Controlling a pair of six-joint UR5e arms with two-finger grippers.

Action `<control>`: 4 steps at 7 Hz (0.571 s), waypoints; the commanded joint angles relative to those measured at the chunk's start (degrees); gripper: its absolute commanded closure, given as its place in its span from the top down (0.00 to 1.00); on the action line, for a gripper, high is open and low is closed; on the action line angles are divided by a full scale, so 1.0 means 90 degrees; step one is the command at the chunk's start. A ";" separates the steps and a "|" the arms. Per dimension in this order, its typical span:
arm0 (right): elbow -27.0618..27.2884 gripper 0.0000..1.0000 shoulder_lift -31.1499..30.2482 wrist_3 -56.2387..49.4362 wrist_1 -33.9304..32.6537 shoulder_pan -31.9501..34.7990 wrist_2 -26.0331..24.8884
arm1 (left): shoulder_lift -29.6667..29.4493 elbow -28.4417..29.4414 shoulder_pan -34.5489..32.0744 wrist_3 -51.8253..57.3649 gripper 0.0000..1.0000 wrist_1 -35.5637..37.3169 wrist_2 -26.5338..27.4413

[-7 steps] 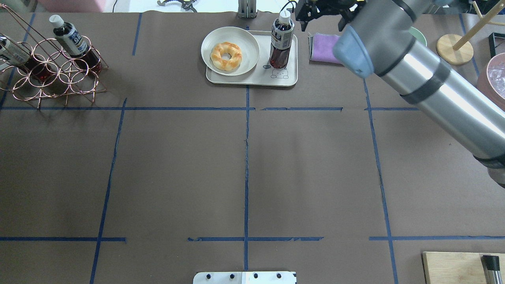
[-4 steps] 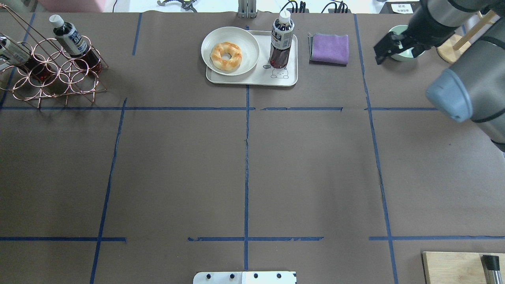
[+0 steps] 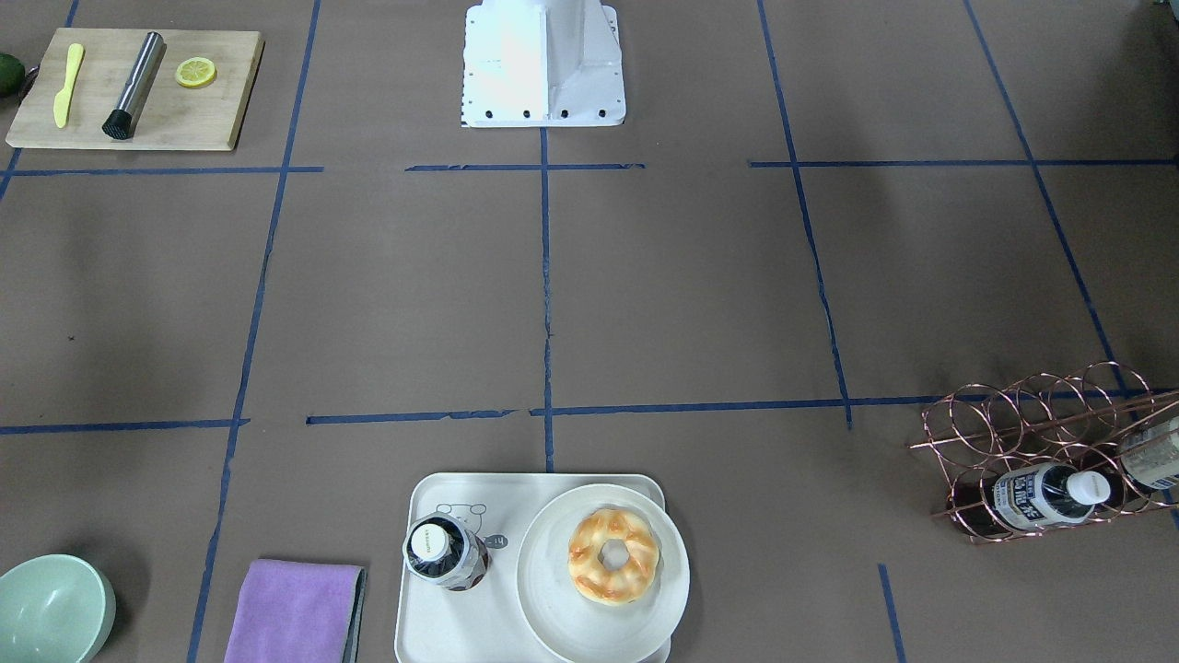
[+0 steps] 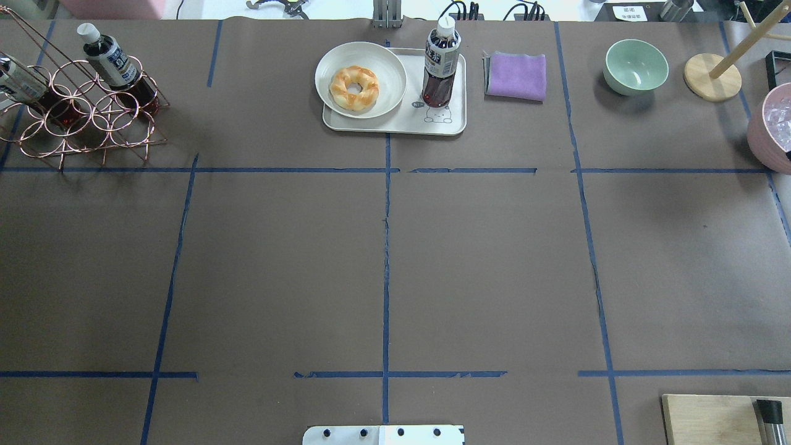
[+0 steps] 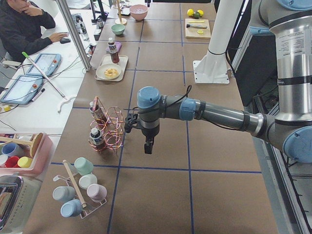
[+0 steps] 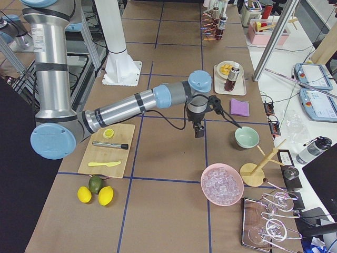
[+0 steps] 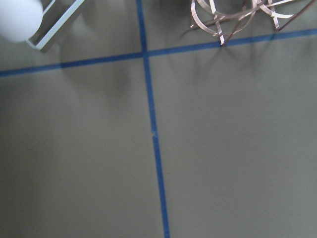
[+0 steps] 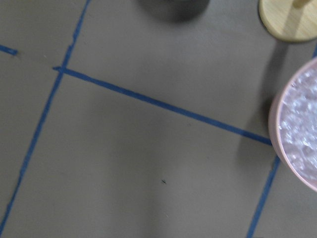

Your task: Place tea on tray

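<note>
– Tea (image 4: 441, 65) first: where does it stand?
– Upright on the tray (image 4: 395, 123), at the end nearest the cloth (image 4: 516, 75); its base sits just above the printed bear (image 4: 437, 114); white cap on top; nothing grips it.
– What shares the tray?
– A plate (image 4: 389, 62) with a donut (image 4: 354, 88) fills the other end; bottle and plate are close, and I cannot tell whether they touch.
– And around the tray?
– The purple cloth lies just beside it on the brown paper; a green bowl (image 4: 636, 65) sits beyond the cloth; well apart at the other end a copper wire rack (image 4: 80, 123) holds two like bottles (image 4: 114, 62), tilted.
– Left gripper (image 5: 148, 146)?
– Seen only from the table's end; it hangs pointing down above the table, near the rack and far from the tray; whether its fingers are spread or pressed together I cannot tell; its wrist camera shows taped paper and the rack's feet at the top edge.
– Right gripper (image 6: 199, 130)?
– Likewise only in a side view; it points down above the paper, near the cloth and bowl; spread or closed, I cannot tell.
</note>
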 commanded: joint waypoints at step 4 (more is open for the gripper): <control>-0.0740 1.00 -0.0504 -0.0132 0.0137 0.0737 0.0341 | 0.0091 0.0451 -0.0103 0.0236 1.00 -0.0002 -0.0097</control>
